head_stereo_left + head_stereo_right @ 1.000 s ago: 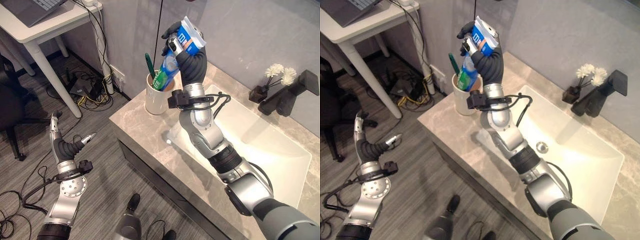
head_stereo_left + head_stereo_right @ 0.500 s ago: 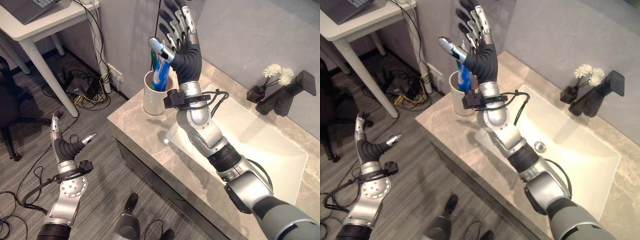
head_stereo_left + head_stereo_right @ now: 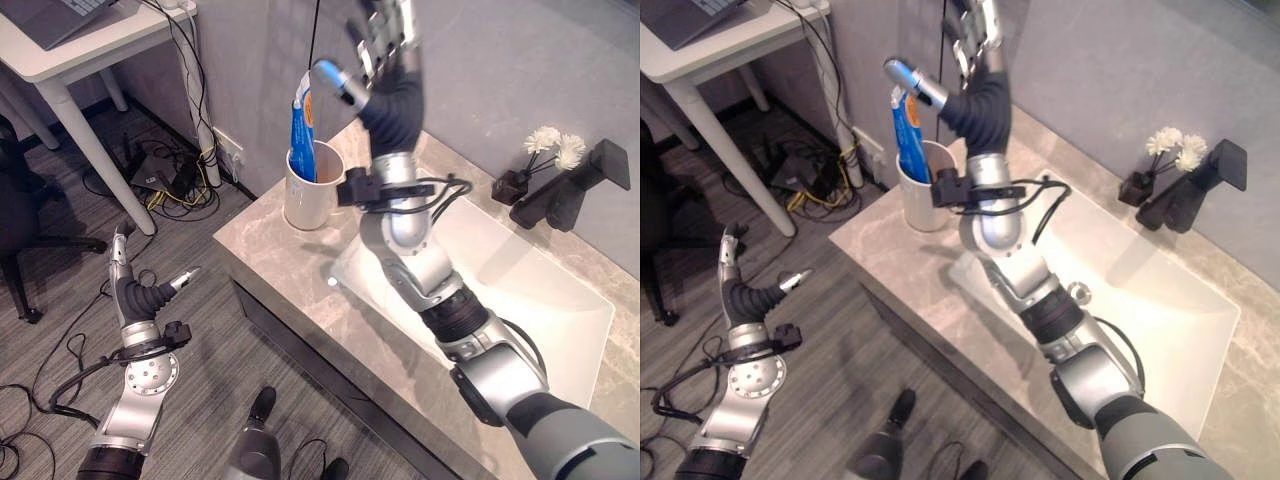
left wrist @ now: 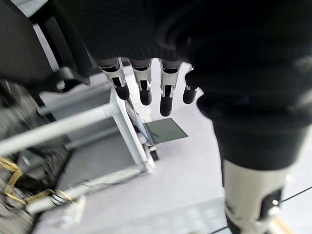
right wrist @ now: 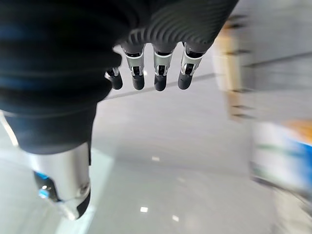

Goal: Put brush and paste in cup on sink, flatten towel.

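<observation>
A white cup (image 3: 310, 195) stands on the corner of the marble counter (image 3: 290, 275). The blue toothpaste tube (image 3: 302, 130) stands upright in the cup, its top well above the rim. My right hand (image 3: 392, 88) is above and just to the right of the tube, open, with straight fingers (image 5: 156, 73) pointing up and the thumb close to the tube's top without gripping it. Down at the left, my left hand (image 3: 148, 297) hangs over the floor, open and holding nothing, its fingers (image 4: 144, 87) straight.
A white sink basin (image 3: 530, 300) is set into the counter right of the cup. A black faucet (image 3: 572, 188) and a small vase of white flowers (image 3: 553, 148) stand at the back right. A white desk (image 3: 85, 45) and tangled cables (image 3: 170, 170) lie at the left.
One second ago my right hand held the tube over the cup. It opened, left the tube standing in the cup, and has since risen up and back from it.
</observation>
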